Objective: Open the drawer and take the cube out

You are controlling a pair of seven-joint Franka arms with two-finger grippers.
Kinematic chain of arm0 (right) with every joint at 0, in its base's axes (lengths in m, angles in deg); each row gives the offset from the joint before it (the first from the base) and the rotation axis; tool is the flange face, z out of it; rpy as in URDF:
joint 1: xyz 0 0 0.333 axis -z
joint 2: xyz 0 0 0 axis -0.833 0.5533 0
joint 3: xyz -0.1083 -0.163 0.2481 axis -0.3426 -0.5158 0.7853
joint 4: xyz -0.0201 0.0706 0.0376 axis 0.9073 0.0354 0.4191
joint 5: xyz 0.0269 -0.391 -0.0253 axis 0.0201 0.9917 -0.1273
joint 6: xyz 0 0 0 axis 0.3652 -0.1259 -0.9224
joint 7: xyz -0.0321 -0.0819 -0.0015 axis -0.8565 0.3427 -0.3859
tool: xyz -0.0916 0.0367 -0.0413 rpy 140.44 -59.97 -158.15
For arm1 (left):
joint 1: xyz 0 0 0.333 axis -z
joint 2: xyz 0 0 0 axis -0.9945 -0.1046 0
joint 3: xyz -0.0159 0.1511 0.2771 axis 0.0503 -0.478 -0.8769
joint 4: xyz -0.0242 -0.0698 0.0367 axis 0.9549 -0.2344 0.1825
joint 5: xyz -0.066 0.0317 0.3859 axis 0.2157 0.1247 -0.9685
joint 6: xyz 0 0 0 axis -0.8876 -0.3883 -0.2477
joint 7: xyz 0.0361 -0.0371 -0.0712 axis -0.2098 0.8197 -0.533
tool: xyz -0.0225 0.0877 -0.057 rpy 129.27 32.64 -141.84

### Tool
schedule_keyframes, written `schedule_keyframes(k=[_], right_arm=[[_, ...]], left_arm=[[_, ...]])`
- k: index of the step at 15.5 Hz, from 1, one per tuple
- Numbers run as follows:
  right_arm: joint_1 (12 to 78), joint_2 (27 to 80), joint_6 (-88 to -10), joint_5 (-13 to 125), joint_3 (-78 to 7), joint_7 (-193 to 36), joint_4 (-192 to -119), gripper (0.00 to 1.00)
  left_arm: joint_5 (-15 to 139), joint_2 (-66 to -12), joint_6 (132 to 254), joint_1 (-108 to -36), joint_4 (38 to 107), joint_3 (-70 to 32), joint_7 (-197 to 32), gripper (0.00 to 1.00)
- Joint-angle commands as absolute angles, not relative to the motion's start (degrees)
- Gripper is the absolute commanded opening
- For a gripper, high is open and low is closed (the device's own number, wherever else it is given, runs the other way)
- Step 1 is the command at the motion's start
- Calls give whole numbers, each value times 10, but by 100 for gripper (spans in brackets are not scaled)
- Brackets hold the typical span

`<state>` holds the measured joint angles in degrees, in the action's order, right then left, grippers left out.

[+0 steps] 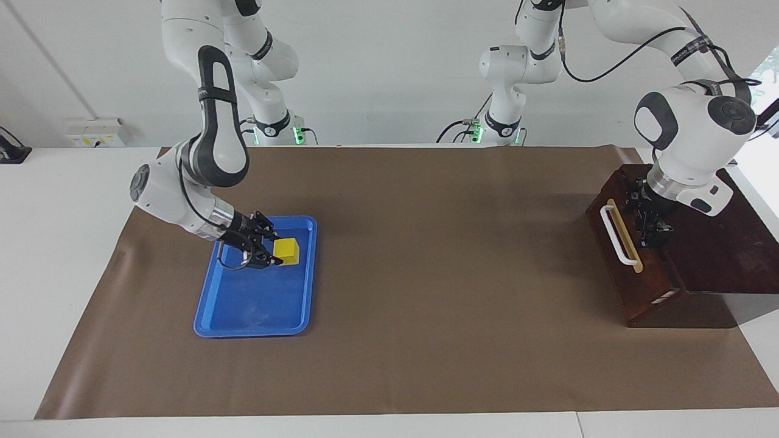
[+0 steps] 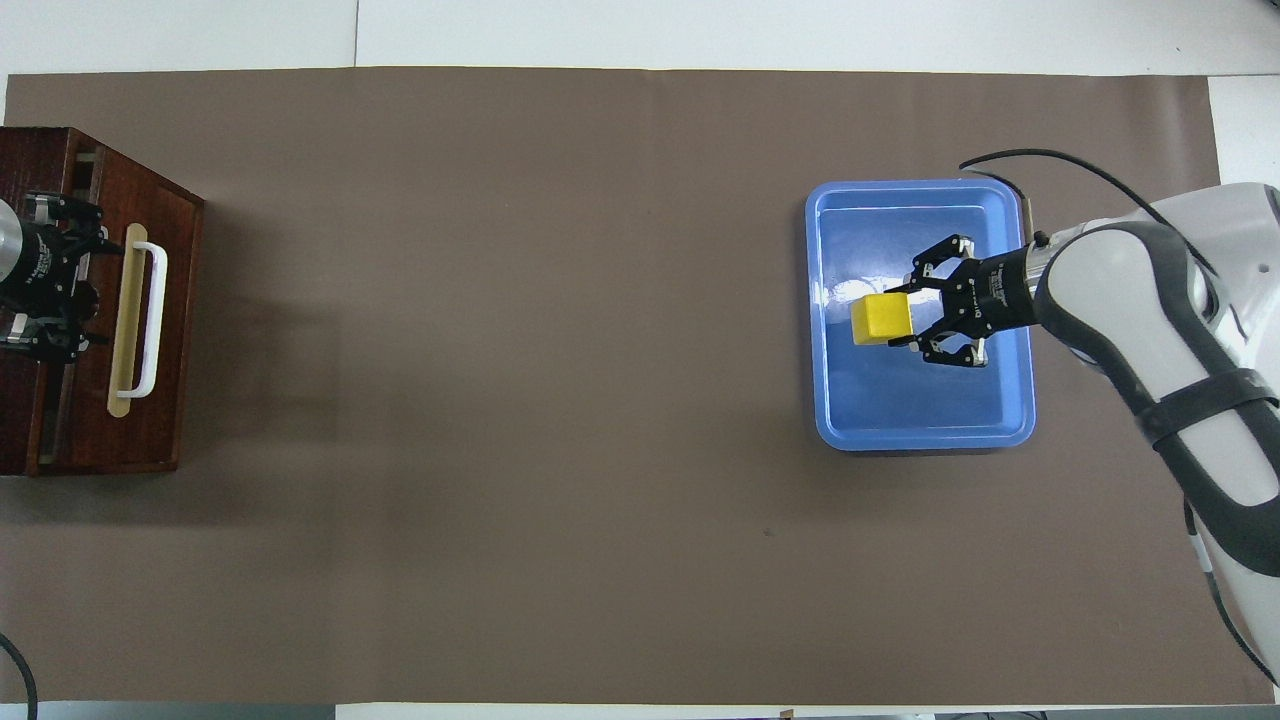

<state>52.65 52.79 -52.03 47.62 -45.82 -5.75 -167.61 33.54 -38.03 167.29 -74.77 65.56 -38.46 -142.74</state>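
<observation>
Facing view: the right gripper (image 1: pixel 275 252) reaches low over the blue tray (image 1: pixel 243 321) toward the right arm's end of the counter (image 1: pixel 426 274), its fingers spread around the near end of the yellow cube (image 1: pixel 287 250). The cube is near the edge facing the drawer; whether the pads actually press it, and whether it is clear of the tray floor, cannot be told. At the left arm's end, the left gripper (image 1: pixel 650 224) hangs over the dark wooden box (image 1: pixel 718 255), just beside the drawer (image 1: pixel 614 255) with its white handle (image 1: pixel 616 236). The drawer front stands a little proud of the box.

Overhead view: the right gripper (image 2: pixel 915 312) straddles the cube (image 2: pixel 880 318), one finger on each flank, the jaws fairly wide and seemingly set at the cube's faces. The tray (image 2: pixel 920 436) shows no object besides the cube. The left gripper (image 2: pixel 55 275) shows over the box (image 2: pixel 30 160) next to the drawer front (image 2: pixel 150 400); its fingers are spread wide.

The cube is already out of the drawer, so the placing step looks to be in hand. If the pads do hold the cube clear of the floor, the next move probably calls for the right gripper to lower it into the tray and let go.
</observation>
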Motion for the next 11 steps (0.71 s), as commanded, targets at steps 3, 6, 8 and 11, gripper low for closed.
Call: schedule_keyframes(k=[3, 6, 8, 11], right_arm=[[517, 493, -541, 466, -458, -91, -1728, 0], [525, 491, -541, 467, -458, -113, -1736, 0], [528, 487, -541, 468, -459, -123, -1745, 0], [529, 485, -542, 468, -459, -115, -1752, 0]], left_arm=[[329, -373, 1685, -751, 673, -399, -1408, 100], [329, -373, 1688, -754, 681, -410, -1407, 100], [329, -373, 1689, -754, 681, -410, -1407, 100], [330, -376, 1678, -749, 672, -409, -1410, 100]])
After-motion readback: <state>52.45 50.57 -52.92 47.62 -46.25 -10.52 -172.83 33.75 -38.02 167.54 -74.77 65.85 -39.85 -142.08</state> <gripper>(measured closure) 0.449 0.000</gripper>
